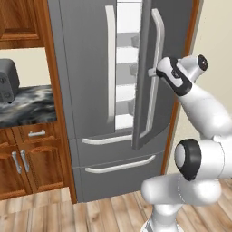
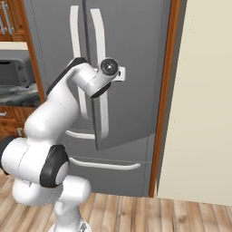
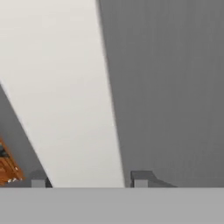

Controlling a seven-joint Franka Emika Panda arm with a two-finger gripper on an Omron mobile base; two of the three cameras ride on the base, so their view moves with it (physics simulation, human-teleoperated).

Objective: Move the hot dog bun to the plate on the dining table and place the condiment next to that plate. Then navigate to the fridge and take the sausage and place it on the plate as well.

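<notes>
The grey steel fridge point(image 1: 86, 68) stands right in front of me. Its right door point(image 1: 145, 90) is swung partly open, and white shelves point(image 1: 126, 59) show in the gap. My gripper point(image 1: 152, 71) is at that door's long white bar handle point(image 1: 156, 45), about halfway up. In the hand view the pale handle point(image 3: 65, 87) runs between my two fingertips, gripper point(image 3: 89, 179) open around it, with the grey door face point(image 3: 175, 87) behind. From the right, the gripper point(image 2: 120, 73) presses at the handle point(image 2: 103, 113). The hot dog bun, plate, condiment, dining table and sausage are out of view.
Left of the fridge is a marbled wall counter point(image 1: 27, 106) carrying a dark appliance point(image 1: 8, 79), with wooden cabinets point(image 1: 27, 163) beneath. A beige wall point(image 2: 204, 99) with a wooden trim strip closes the right side. Wood flooring point(image 1: 90, 213) lies below.
</notes>
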